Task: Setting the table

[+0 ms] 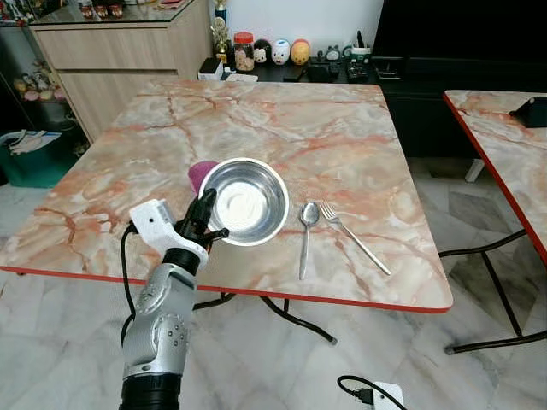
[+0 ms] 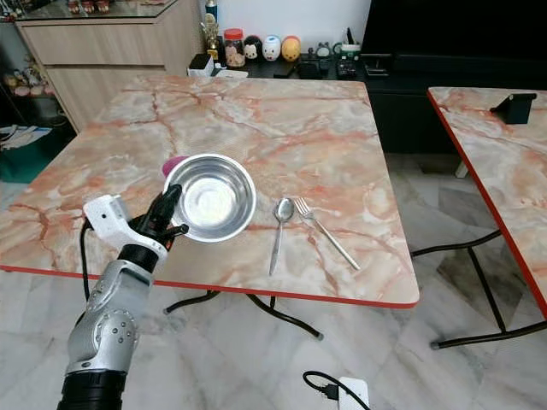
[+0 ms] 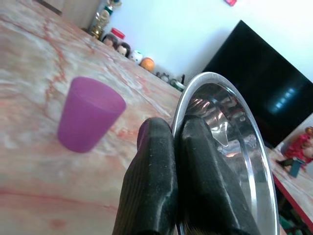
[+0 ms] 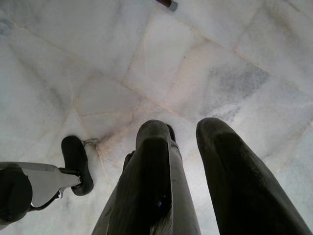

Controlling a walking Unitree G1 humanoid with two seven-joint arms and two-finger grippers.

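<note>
Left gripper (image 1: 208, 224) clamped on near-left rim of steel bowl (image 1: 248, 201); in left wrist view, black fingers (image 3: 161, 186) pinching the rim, one inside, one outside. Bowl tilted in wrist view, apparently lifted or tipped off marble table (image 1: 342, 128); contact with tabletop not confirmable. Position: near front edge, left of centre.

Spoon (image 1: 306, 235) just right of bowl, fork (image 1: 355, 239) just right of spoon, both flat, handles toward front edge, fork angled. Purple cup (image 1: 202, 173) just behind bowl's left side, mostly hidden in head views.

Right gripper (image 4: 186, 176) hanging idle over pale marble floor (image 4: 220, 63), fingers slightly parted, holding nothing.

Progress, as judged: cutlery laid, cup on table, bowl in hand and not yet released. Remaining: settle bowl flat beside cutlery, let go, possibly adjust cup. Setting largely complete.

View differences: wrist view alone shows cup whole, upright, clear of bowl, and exact finger grip on rim. Head views show cutlery, table extent, second table (image 1: 504, 145) at right, cabinet (image 1: 120, 51) and figurines (image 1: 282, 51) behind.
</note>
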